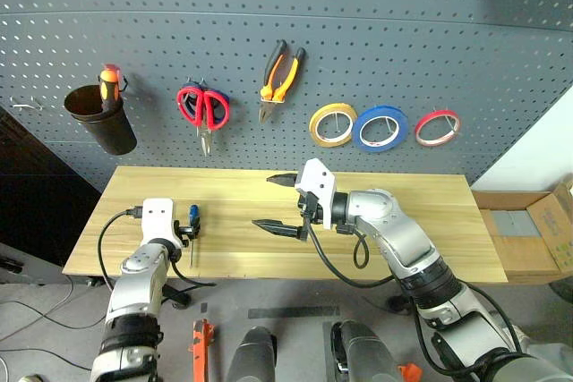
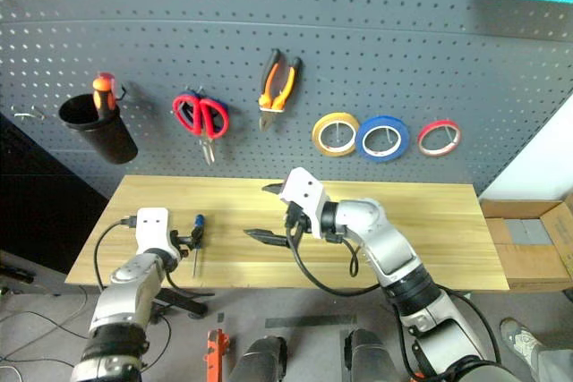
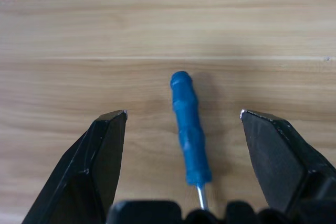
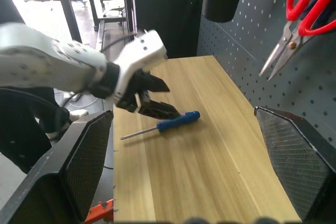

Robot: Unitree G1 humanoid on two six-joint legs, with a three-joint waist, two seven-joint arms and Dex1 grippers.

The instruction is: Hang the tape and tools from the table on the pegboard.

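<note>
Pale table [image 1: 403,221] planks carry only the screwdriver [image 3: 190,135], framed between the spread, empty fingers of the left gripper [image 3: 184,124]. If closed off-centre, its round handle could be rolled aside. The right gripper [image 1: 279,203] is held wide, empty.

Black cup [image 1: 100,120] holding an orange-handled screwdriver [image 1: 109,85], yellow tape roll [image 1: 332,124], red tape roll [image 1: 437,128], cardboard box [image 1: 535,237]

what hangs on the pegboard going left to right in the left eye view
black cup with an orange-handled screwdriver in it → red-handled scissors → pliers → yellow tape roll → blue tape → red tape roll
</note>
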